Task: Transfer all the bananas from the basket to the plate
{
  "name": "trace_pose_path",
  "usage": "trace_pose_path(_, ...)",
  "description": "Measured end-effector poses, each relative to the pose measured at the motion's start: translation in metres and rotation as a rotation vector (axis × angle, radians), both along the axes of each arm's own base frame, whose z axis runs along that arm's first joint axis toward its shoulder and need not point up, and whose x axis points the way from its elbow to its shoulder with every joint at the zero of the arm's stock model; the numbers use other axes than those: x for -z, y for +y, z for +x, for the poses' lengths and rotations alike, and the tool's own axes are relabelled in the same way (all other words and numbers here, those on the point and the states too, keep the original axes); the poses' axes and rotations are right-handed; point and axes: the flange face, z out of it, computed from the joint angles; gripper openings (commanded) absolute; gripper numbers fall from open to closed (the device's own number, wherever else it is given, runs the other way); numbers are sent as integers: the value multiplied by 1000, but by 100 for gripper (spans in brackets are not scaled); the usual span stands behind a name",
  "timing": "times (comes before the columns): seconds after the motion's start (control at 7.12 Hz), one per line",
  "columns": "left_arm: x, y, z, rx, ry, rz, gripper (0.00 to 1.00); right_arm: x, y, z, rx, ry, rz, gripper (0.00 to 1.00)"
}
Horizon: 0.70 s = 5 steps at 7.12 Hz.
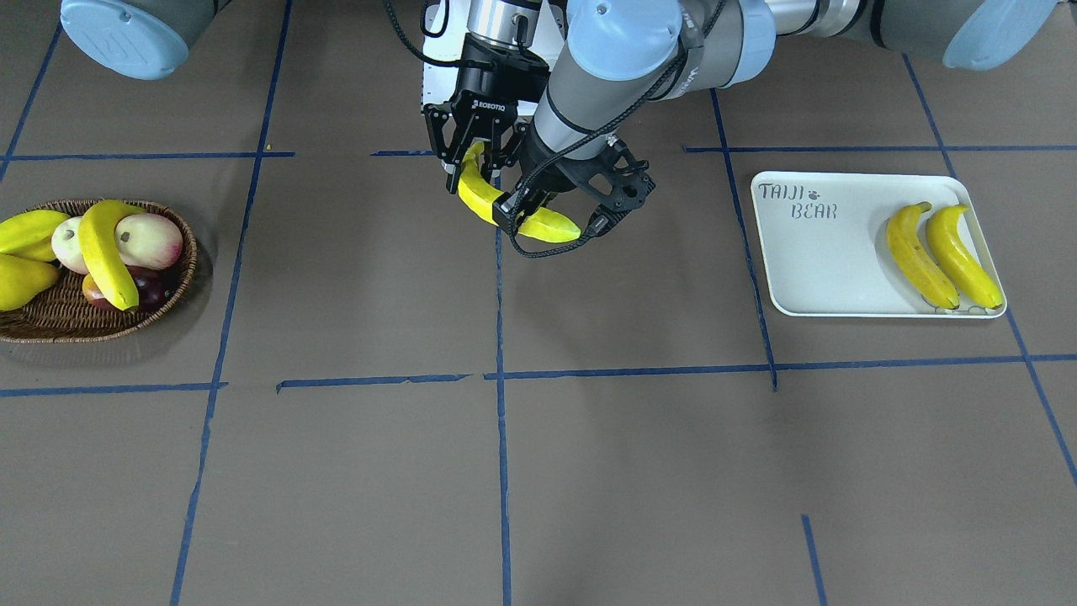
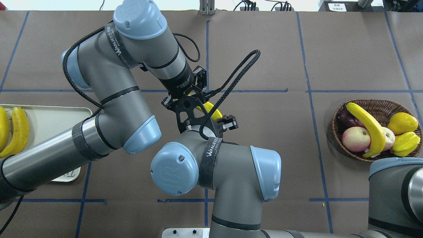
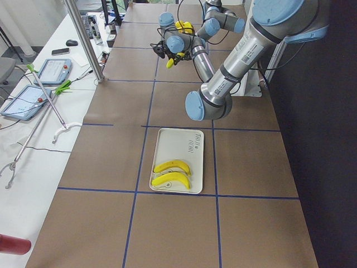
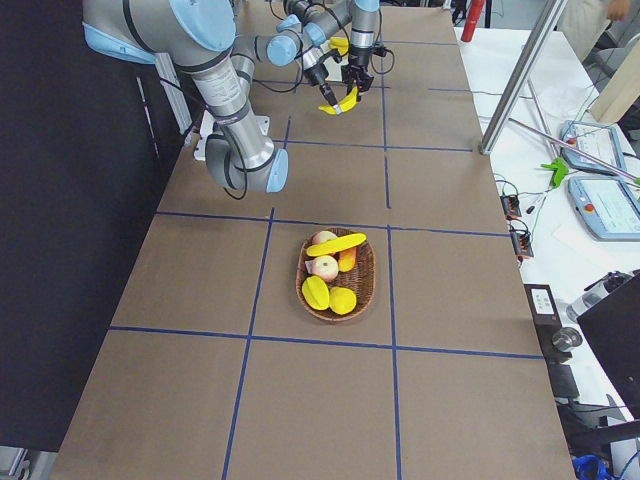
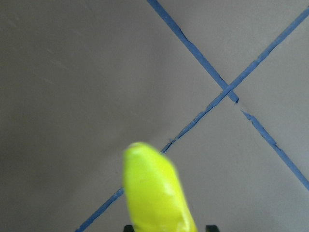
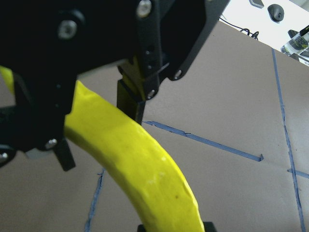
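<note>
A long, curved, smooth yellow banana [image 1: 538,223] is held over the middle of the brown table [image 1: 589,471], toward 12 o'clock in the view from across the table. This held banana is gripped by the right claw only. Its upper end is pinched by the right gripper [image 1: 473,167], a black two-finger claw that points down, and the fingers are pulled in narrow on the fruit. Its middle is between the fingers of the left gripper [image 1: 513,206], which reaches in from 3 o'clock and is still closing around the peel. In the right wrist view, one black finger [image 6: 129,104] of the left gripper is seen touching the top side of the banana.

The shallow round basket of brown woven wicker [image 1: 50,324] is set at 9 o'clock in the view from across the table, well apart from both grippers. One more yellow banana [image 1: 105,248] is found there. This basket banana is laid across the top of the other fruit: a round cream-and-pink fruit [image 1: 151,240], a small dark red fruit [image 1: 153,288] and some lumpy yellow fruits [image 1: 25,229].

The flat off-white plate with rounded corners and the words "TAIJI BEAR" [image 1: 816,269] is set at 3 o'clock. Two bananas are laid on its 3 o'clock end, just beside each other: an inner banana [image 1: 920,257] and an outer banana [image 1: 963,257] next to the rim.

The table is crossed by thin blue tape lines [image 1: 500,438]
</note>
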Motion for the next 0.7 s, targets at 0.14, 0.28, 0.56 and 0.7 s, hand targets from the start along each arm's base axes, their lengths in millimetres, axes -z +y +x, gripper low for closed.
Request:
trace_pose_path(0.14,0,0,0,0,0,-1,39,0,0,0,0,0,0,1)
trace_pose_path(0.28,0,0,0,0,0,-1,39,0,0,0,0,0,0,2)
trace_pose_path(0.56,0,-1,0,1,0,-1,40,0,0,0,0,0,0,13)
trace_pose_path(0.7,-1,-1,0,1,-1,-1,89,0,0,0,0,0,0,71)
